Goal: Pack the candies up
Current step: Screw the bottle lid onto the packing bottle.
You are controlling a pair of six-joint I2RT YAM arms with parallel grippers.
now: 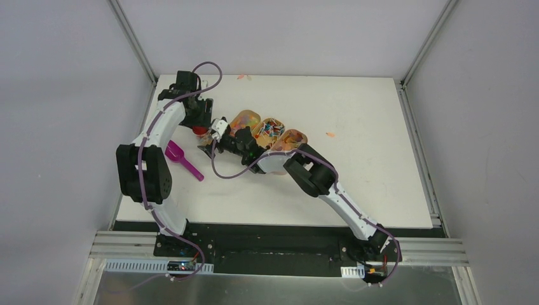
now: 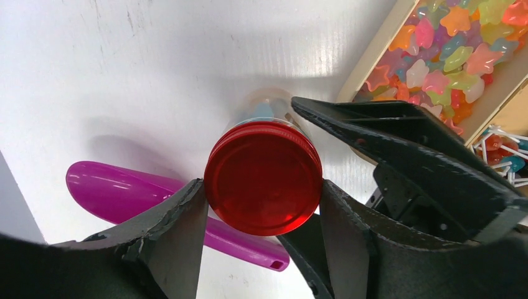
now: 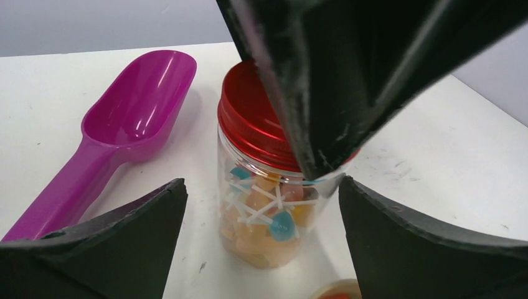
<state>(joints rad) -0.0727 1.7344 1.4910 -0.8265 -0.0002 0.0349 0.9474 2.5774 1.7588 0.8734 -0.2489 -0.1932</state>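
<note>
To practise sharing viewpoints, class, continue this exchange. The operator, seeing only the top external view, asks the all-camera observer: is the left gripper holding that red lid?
Observer: Yes. Fingers of the left gripper press both sides of the red lid.
Operator: And the right gripper?
Observer: Open, with a finger on either side of the jar.
Operator: Anything inside the jar?
Observer: Yes: candies, many of them orange-yellow.
</note>
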